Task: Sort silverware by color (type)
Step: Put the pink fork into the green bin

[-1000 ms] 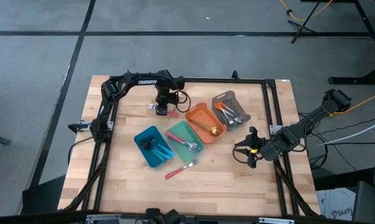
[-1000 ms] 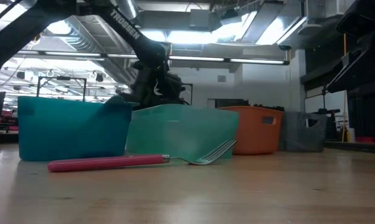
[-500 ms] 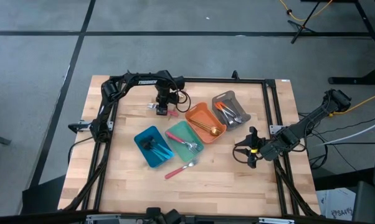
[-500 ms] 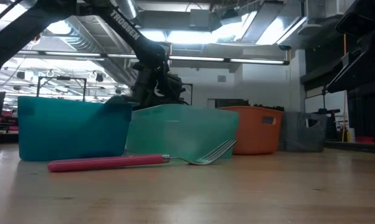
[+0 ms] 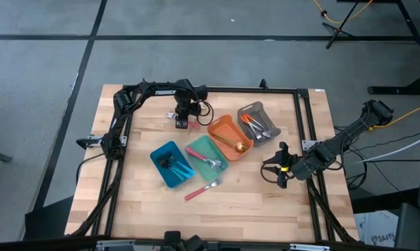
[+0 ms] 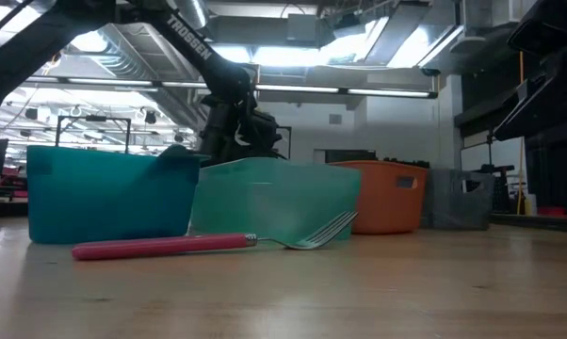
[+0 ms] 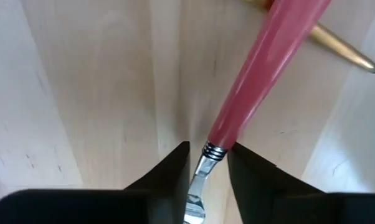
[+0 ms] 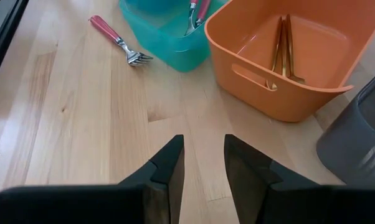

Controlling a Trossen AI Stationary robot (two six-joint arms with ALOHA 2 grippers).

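As your left tool (image 7: pixel 207 163) narrowed around the pink-handled utensil (image 7: pixel 262 68) lying on the tabletop (image 5: pixel 266 195) behind the teal tray (image 5: pixel 220 128), its fingers bracketed the neck without clearly pinching; your right tool (image 8: pixel 203 163) waited spread.

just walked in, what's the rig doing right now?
Sorting silverware into colored trays. The left gripper is down at the table's far side, its fingers straddling a pink-handled utensil lying on the wood, not lifted. The right gripper waits open near the right edge. Another pink fork lies loose in front of the teal tray. Gold pieces are in the orange tray.
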